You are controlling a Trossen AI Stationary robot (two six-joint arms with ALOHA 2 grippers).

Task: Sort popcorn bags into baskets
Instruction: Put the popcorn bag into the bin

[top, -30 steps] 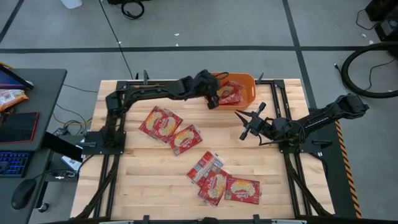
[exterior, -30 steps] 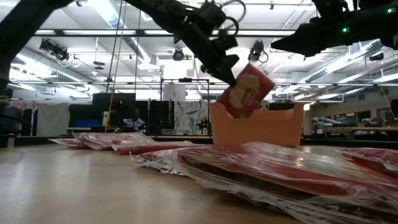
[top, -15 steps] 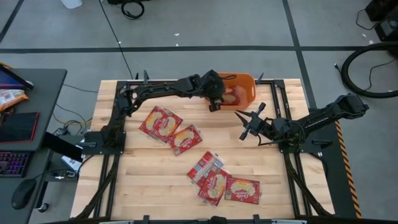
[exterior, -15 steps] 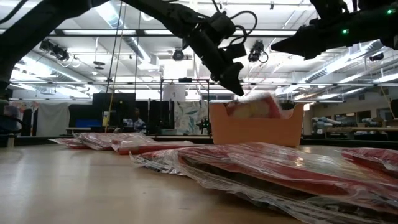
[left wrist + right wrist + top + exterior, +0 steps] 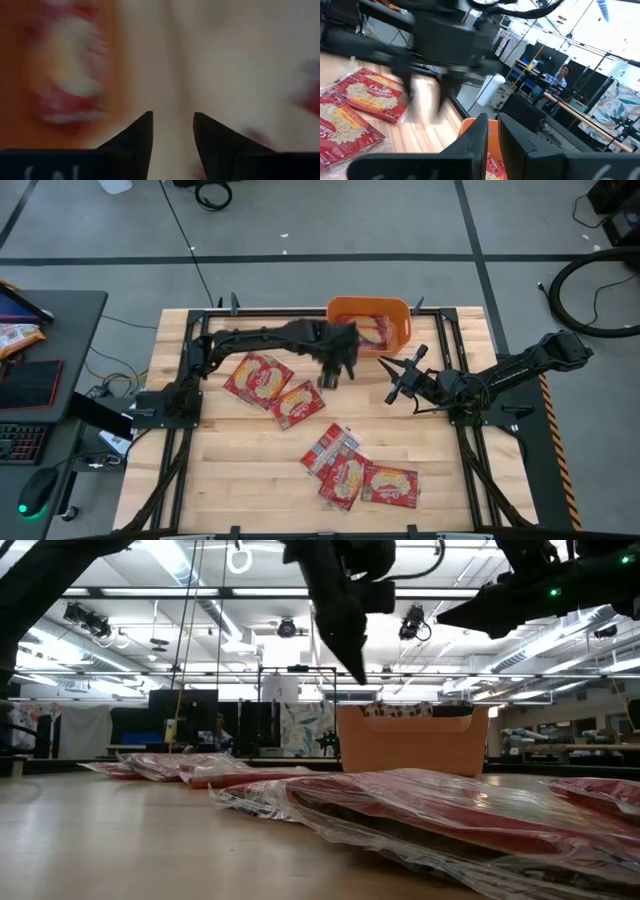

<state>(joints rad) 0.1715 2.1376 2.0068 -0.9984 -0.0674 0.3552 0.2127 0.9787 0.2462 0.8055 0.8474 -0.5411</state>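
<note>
Near the far table edge sits the orange basket (image 5: 371, 323), one popcorn bag (image 5: 372, 330) inside. Left gripper (image 5: 333, 376) hangs beside it, jaws parted, empty. Right gripper (image 5: 397, 376) waits over bare wood, fingers nearly closed.

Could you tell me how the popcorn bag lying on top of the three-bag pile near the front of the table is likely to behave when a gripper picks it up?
The top popcorn bag looks flat and thin, so it is probably light and may sag from a pinched edge. Its wrapper looks glossy, so the fingers could slip. It overlaps its neighbours, which might drag along.
</note>
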